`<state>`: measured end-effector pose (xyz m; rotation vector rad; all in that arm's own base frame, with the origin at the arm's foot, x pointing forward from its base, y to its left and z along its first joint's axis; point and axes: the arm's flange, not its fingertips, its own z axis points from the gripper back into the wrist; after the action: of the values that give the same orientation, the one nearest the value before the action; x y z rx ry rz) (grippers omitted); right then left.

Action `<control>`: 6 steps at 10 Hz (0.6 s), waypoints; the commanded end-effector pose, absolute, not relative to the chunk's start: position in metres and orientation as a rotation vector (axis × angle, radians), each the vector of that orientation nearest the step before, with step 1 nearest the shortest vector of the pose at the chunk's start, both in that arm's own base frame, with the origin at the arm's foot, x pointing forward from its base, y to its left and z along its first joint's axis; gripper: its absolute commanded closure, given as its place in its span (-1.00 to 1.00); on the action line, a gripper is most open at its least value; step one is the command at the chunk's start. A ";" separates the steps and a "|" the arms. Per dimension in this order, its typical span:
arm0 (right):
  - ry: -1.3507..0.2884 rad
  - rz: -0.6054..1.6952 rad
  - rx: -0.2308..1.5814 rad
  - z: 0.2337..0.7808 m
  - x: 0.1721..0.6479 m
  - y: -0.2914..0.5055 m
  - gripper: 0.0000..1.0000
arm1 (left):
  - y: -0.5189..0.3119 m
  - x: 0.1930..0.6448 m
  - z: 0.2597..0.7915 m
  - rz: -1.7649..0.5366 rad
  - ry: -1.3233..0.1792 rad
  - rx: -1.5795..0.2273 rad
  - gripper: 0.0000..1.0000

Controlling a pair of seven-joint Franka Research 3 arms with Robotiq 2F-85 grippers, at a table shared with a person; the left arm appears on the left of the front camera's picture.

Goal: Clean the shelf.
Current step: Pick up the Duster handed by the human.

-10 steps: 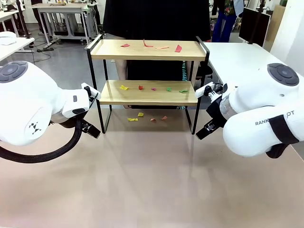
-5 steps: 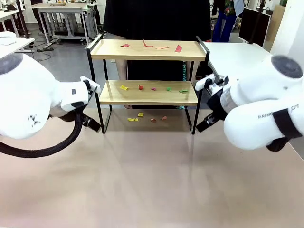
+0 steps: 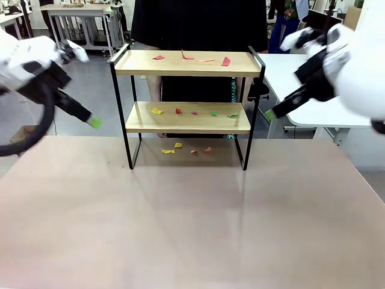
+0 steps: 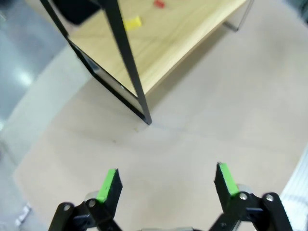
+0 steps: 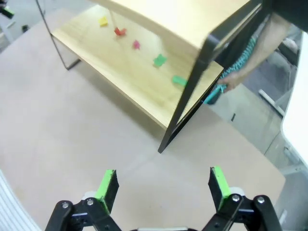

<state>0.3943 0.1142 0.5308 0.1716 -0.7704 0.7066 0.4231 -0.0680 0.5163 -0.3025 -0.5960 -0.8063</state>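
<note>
Beige table, person in black behind, white table at right.

The shelf stands on the table between the left end effector and the right end effector.

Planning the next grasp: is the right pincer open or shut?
Open. In the right wrist view the right pincer has its green pads wide apart, nothing held between them.

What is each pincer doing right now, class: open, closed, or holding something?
The left pincer is open and empty.
The right pincer is open and empty.
</note>
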 end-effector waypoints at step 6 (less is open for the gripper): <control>-0.876 1.016 0.510 0.545 0.415 -0.082 -1.00 | 0.075 0.477 0.474 -1.134 -0.766 -0.599 -1.00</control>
<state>0.3970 -0.0722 0.5507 0.4515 -0.8695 0.9780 0.4624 0.0708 0.4786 -0.5763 -0.7376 -1.0815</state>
